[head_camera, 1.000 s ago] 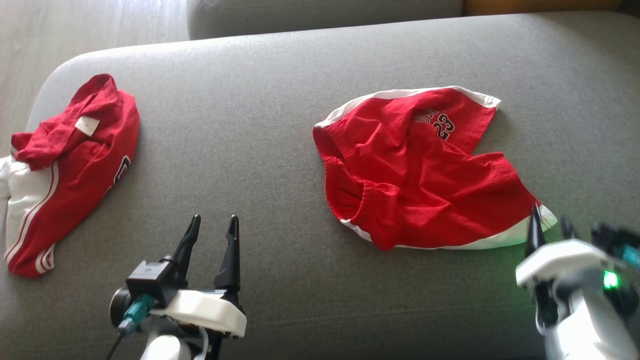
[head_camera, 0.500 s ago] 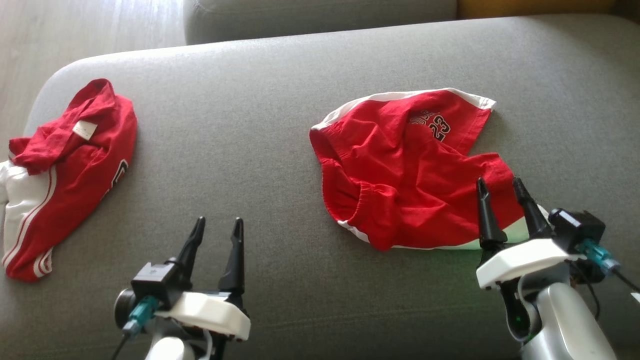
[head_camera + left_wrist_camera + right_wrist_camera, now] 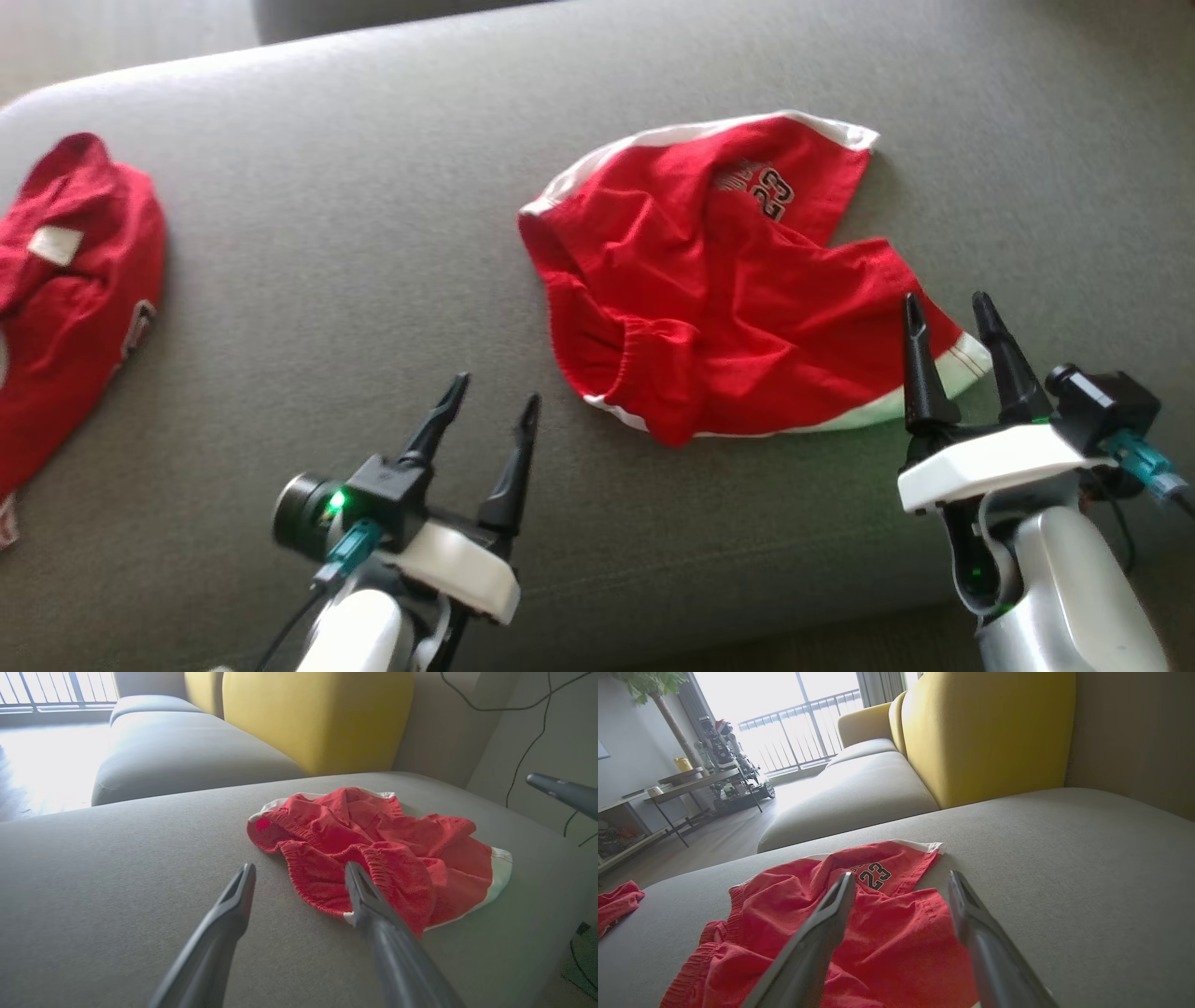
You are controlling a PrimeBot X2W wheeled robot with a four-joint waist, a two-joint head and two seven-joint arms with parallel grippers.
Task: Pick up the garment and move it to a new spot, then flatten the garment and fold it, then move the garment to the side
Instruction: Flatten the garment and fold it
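Note:
The garment (image 3: 728,280), red shorts with white trim and a "23" print, lies crumpled on the grey sofa seat (image 3: 373,233). It also appears in the left wrist view (image 3: 373,849) and the right wrist view (image 3: 859,924). My right gripper (image 3: 948,313) hovers open over the shorts' white-trimmed right hem with nothing between its fingers. My left gripper (image 3: 495,392) stands open above bare cushion, just left of the shorts' elastic waistband. In the left wrist view its right finger (image 3: 373,905) overlaps the waistband edge.
A second red and white garment (image 3: 65,280) lies at the seat's far left edge. A yellow backrest cushion (image 3: 985,732) rises behind the seat. Another grey seat (image 3: 177,756) lies beyond. The seat's front edge runs just behind my arms.
The right gripper came up from the lower right corner to the shorts' right hem, opening fully. The left gripper moved right toward the shorts. The head camera shifted, sliding the scene leftward.

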